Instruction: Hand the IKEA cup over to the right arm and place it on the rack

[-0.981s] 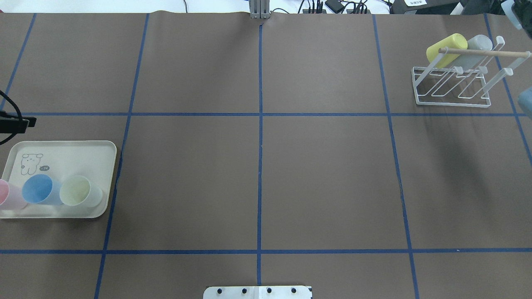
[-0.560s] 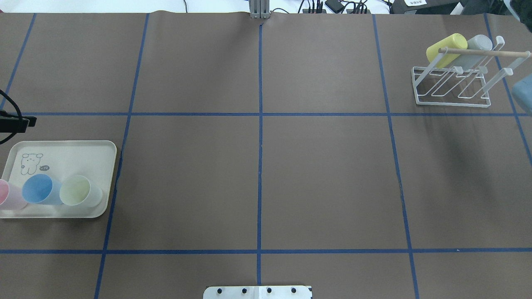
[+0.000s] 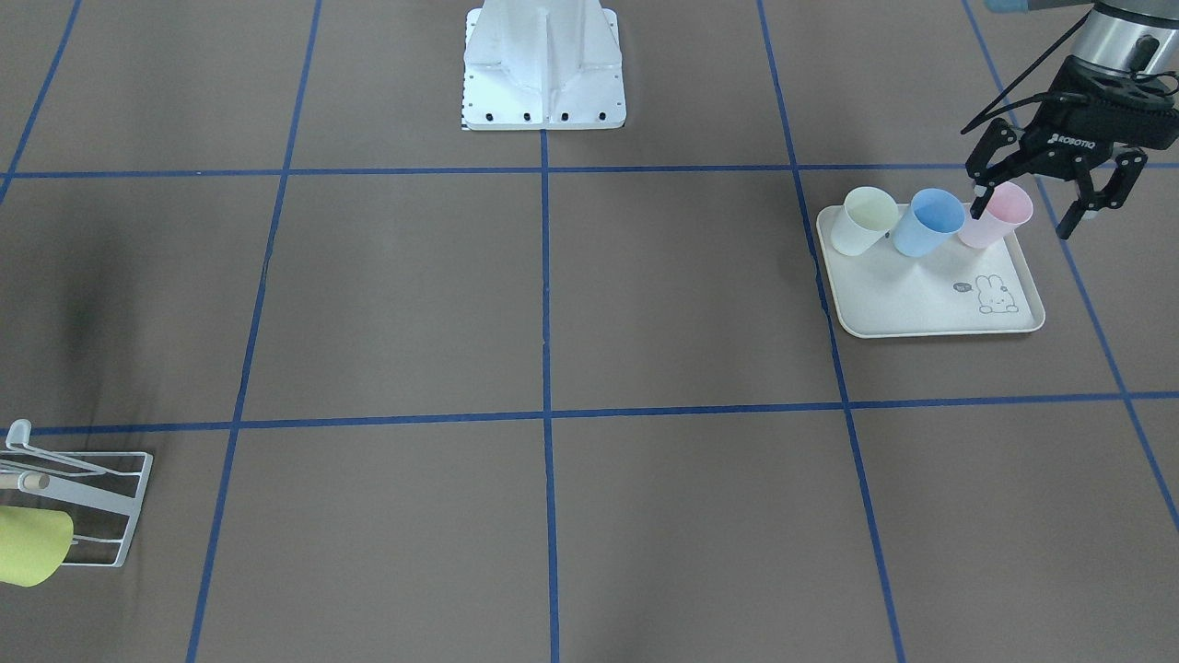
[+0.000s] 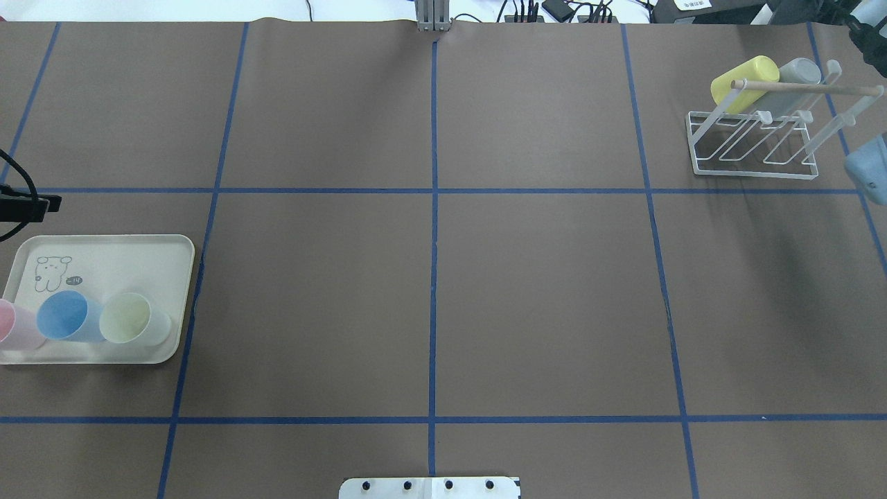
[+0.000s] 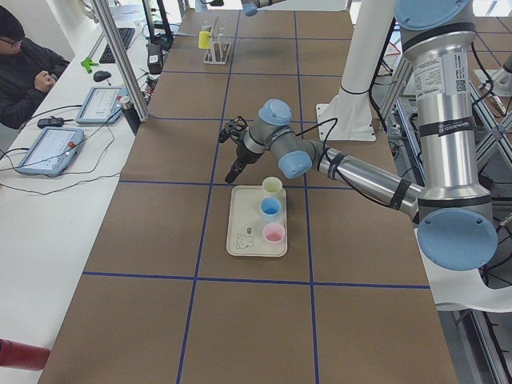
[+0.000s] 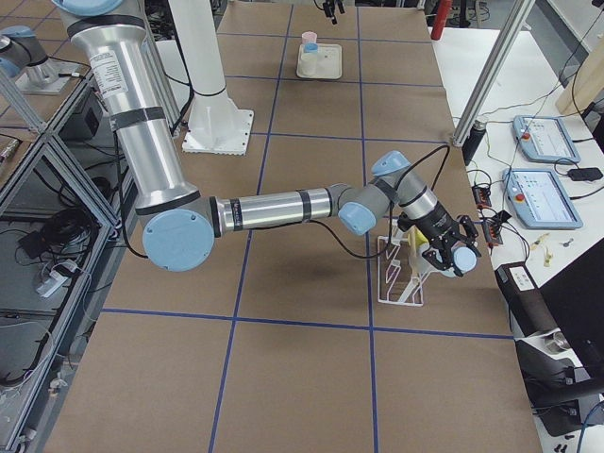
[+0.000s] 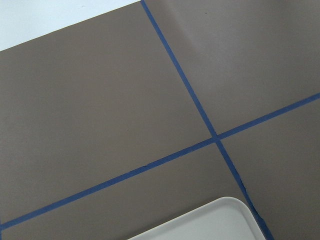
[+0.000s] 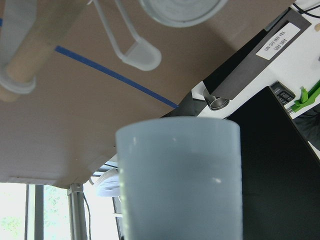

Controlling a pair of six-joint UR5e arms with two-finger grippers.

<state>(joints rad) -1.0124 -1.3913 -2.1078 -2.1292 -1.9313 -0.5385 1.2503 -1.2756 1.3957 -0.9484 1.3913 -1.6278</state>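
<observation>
A cream rectangular tray with a rabbit print (image 3: 921, 304) holds three plastic cups standing upright in a row: pale green (image 3: 864, 219), blue (image 3: 928, 222) and pink (image 3: 999, 216). The small white wire rack with a pale wooden rod (image 4: 755, 174) carries a yellow cup (image 4: 743, 82) and a grey cup (image 4: 793, 83), both lying slanted on its prongs.

The left gripper (image 3: 1024, 207) hangs above the brown tabletop (image 4: 540, 291) with its fingers spread wide and nothing between them. The green cup is the nearest to it, and the other two stand further along the row.

The right arm (image 6: 274, 208) reaches out low and long. The right gripper (image 6: 444, 255) is just beside the rack's end. The pale blue plastic cup (image 8: 180, 185) fills the lower part of its wrist view, below the rod and prongs. The fingers are holding this cup.
</observation>
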